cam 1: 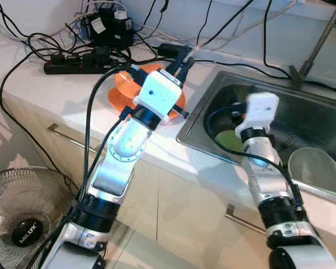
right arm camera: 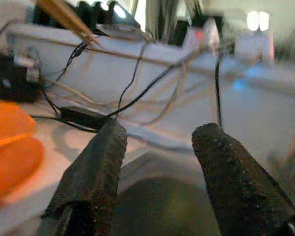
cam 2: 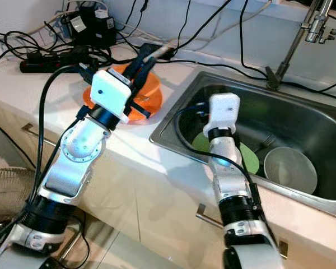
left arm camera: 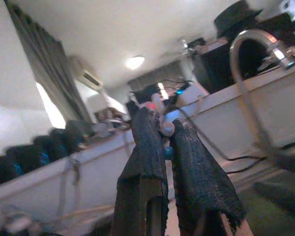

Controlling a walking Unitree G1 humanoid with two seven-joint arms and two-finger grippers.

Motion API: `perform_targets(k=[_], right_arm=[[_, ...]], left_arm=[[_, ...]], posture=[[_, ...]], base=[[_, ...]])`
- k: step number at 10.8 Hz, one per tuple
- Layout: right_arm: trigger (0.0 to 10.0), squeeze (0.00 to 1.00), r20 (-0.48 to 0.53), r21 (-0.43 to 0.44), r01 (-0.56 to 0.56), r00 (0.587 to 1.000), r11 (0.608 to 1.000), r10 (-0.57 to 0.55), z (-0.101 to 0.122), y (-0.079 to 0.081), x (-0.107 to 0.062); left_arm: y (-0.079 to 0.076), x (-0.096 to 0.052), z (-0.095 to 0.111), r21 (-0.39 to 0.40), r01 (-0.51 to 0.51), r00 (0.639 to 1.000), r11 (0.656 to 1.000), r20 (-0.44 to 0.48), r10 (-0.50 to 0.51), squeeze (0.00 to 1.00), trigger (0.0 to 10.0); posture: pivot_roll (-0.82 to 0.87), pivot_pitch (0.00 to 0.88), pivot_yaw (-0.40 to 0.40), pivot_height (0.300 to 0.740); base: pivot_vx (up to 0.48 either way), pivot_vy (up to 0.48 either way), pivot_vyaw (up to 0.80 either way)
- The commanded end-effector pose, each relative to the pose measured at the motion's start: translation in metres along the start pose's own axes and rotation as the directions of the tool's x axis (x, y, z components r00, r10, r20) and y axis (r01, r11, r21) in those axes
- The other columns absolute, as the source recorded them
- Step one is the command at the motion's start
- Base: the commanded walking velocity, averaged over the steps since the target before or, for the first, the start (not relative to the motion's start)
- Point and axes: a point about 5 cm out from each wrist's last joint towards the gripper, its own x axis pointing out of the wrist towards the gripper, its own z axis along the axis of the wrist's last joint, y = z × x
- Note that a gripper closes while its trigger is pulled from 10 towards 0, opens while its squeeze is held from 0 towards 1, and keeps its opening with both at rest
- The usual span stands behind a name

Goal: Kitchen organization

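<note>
- Left hand (cam 2: 147, 58) upper centre, over orange bowl (cam 2: 148, 89) on tabletop (cam 2: 56, 95), pinching thin stick (cam 2: 158, 51).
- Right hand (right arm camera: 160, 147) spread wide, above green plate (cam 2: 249, 158) in sink (cam 2: 173, 120).

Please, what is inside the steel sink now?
Inside the sink lie a green plate and a pale bowl. The right gripper, open, and its arm cover part of the plate.

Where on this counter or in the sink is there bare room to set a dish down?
Bare counter lies between the power strip and the front edge, left of the orange plates. The sink back is bare; its front holds a green plate and bowl. Cables crowd the back.
</note>
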Motion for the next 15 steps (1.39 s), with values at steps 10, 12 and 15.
perform_targets(k=[10,12,15], right_arm=[[10.0,0.00,0.114,-0.206,-0.007,0.993,0.979,0.031,0.013,0.012,0.003],[10.0,0.00,0.114,-0.199,-0.029,0.992,0.980,0.053,0.012,0.017,0.001],[10.0,0.00,0.108,-0.189,-0.048,0.992,0.981,0.069,0.010,0.024,-0.004]], left_arm=[[-0.027,-0.021,-0.007,-0.272,0.319,0.933,0.908,-0.078,-0.351,0.00,10.0],[-0.027,-0.019,-0.002,-0.263,0.331,0.933,0.906,-0.050,-0.355,0.00,10.0],[-0.021,-0.008,0.007,-0.178,0.293,0.955,0.939,0.002,-0.297,0.00,10.0]], posture=[[0.23,0.000,-0.032,0.740],[0.23,0.000,-0.030,0.740],[0.22,0.000,-0.020,0.740]], base=[[0.000,0.000,0.00],[0.000,0.000,0.00],[0.000,0.000,0.00]])
